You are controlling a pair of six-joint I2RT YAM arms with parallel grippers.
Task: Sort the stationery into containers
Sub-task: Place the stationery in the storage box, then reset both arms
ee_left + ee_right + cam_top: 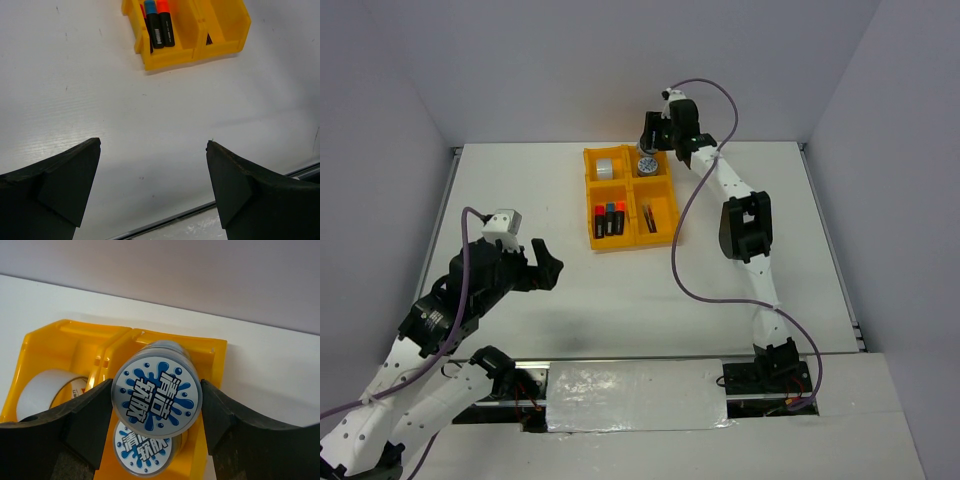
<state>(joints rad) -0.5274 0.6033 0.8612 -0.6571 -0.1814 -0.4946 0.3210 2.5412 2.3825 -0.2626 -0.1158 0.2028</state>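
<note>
Two arms are seen from above. The left gripper (pixel 542 268) is spread wide over bare desk (pixel 520 190), well apart from the yellow-orange tray (pixel 632 243), while the right gripper (pixel 647 158) is poised at the tray's far right compartment. The white tape ring (pixel 607 168) is lodged in the far left compartment, the highlighters (pixel 610 220) in the near left, and the pens (pixel 649 217) in the near right.

From the left wrist, both fingers are shown far apart with nothing between them; the blue and orange highlighter caps are seen in the tray beyond.

From the right wrist, a blue-white roll (pixel 157 394) is clamped between the fingers by its rim, printed face toward the camera — just behind a second roll (pixel 142 455) standing in the same compartment. Whether the two touch cannot be told.
</note>
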